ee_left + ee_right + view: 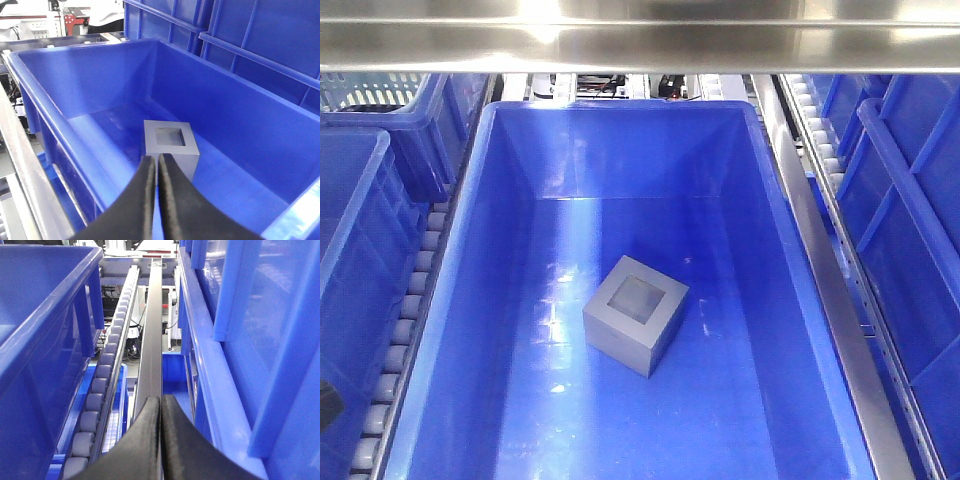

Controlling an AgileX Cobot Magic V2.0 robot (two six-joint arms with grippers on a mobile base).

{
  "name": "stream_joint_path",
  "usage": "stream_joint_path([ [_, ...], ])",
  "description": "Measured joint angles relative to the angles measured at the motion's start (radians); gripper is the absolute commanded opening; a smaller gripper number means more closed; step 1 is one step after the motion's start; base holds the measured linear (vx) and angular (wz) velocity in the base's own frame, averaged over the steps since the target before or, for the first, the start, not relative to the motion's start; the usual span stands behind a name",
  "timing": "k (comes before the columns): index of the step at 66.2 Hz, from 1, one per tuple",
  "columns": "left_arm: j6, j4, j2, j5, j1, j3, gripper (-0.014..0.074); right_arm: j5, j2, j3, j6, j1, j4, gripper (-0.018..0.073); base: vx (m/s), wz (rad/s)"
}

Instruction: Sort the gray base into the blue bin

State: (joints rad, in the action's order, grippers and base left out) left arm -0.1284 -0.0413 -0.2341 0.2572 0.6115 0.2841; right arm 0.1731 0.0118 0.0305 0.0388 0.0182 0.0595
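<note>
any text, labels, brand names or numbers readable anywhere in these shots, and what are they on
None can be read.
gray base: plain sides, no marking.
blue bin: smooth walls, no label in view.
Equipment behind the bin in the left wrist view: too small and blurred to tell whether it bears any text.

A row of grey conveyor rollers (102, 385) is flanked by a dark metal rail (152, 340) and ribbed blue plastic crates (910, 200).
</note>
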Motion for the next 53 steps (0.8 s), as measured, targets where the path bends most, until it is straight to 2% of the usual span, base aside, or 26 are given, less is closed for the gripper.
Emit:
stream_joint_path([
  [5,0.018,-0.019,0.0,0.0,-0.063,0.0,-0.0006,0.0,0.0,0.0,0.0,0.0,0.0,-0.0009,0.0,0.0],
  [21,0.038,-0.027,0.001,0.007,-0.394,0.0,-0.0006,0.0,0.0,0.0,0.0,0.0,0.0,-0.0009,0.0,0.0],
  [32,0.038,-0.027,0.001,0.007,-0.57,0.0,-0.0006,0.0,0.0,0.0,0.0,0.0,0.0,-0.0009,0.0,0.0],
  [41,0.039,-0.032,0.013,-0.025,-0.639,-0.046,-0.0006,0.0,0.0,0.0,0.0,0.0,0.0,-0.0009,0.0,0.0],
  [53,0.041,-0.035,0.127,-0.124,-0.659,-0.228,-0.0006,0.0,0.0,0.0,0.0,0.0,0.0,-0.0009,0.0,0.0],
])
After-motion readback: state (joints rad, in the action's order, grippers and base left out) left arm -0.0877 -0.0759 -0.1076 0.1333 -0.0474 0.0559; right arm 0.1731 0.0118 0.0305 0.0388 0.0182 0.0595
